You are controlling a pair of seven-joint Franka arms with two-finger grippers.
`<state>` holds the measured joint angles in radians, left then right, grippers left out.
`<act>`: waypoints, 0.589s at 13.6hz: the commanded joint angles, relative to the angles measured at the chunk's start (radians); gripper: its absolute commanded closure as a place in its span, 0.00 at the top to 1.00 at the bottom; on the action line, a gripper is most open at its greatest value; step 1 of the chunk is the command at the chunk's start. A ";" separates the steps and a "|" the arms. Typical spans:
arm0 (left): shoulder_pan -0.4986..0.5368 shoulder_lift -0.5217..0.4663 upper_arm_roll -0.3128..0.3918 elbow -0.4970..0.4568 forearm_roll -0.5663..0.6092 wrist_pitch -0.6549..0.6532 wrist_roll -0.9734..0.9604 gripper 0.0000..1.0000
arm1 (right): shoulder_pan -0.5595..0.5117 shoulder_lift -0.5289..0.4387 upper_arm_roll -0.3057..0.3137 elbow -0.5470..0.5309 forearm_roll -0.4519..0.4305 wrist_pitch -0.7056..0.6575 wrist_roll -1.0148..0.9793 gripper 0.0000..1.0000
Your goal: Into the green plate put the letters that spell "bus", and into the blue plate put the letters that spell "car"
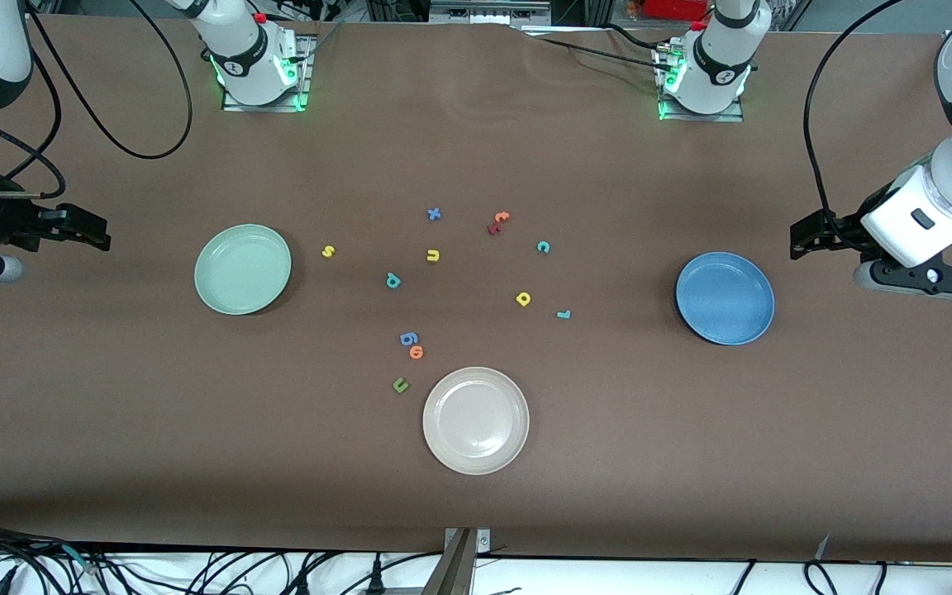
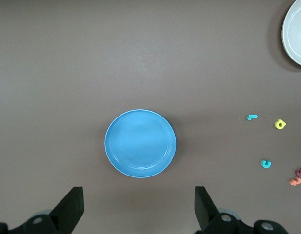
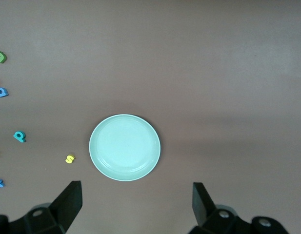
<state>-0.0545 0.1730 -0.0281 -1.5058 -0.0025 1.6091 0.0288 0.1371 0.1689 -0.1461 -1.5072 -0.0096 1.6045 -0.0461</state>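
The green plate (image 1: 242, 268) (image 3: 125, 147) lies toward the right arm's end of the table and holds nothing. The blue plate (image 1: 725, 297) (image 2: 140, 143) lies toward the left arm's end, also bare. Between them lie the yellow s (image 1: 328, 251) (image 3: 70, 159), yellow u (image 1: 433, 255), teal b (image 1: 393, 281) (image 3: 19, 136), teal c (image 1: 543, 246) (image 2: 266, 164), yellow a (image 1: 524, 298) (image 2: 280, 124) and teal r (image 1: 563, 314) (image 2: 252, 117). My right gripper (image 1: 88, 231) (image 3: 135, 202) hangs open over bare table beside the green plate. My left gripper (image 1: 806, 240) (image 2: 139, 204) hangs open beside the blue plate.
A beige-white plate (image 1: 475, 420) sits nearer the front camera, mid-table. Other loose letters: blue x (image 1: 434, 214), orange t (image 1: 502, 217) touching a maroon letter (image 1: 493, 229), a blue letter (image 1: 408, 338), orange o (image 1: 416, 352), green u (image 1: 401, 384).
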 commanded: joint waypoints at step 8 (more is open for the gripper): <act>-0.002 0.007 0.004 0.018 0.002 -0.023 0.022 1.00 | 0.007 -0.014 -0.012 -0.019 0.022 0.011 -0.020 1.00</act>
<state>-0.0544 0.1733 -0.0265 -1.5058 -0.0025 1.6053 0.0288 0.1371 0.1689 -0.1461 -1.5074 -0.0092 1.6045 -0.0462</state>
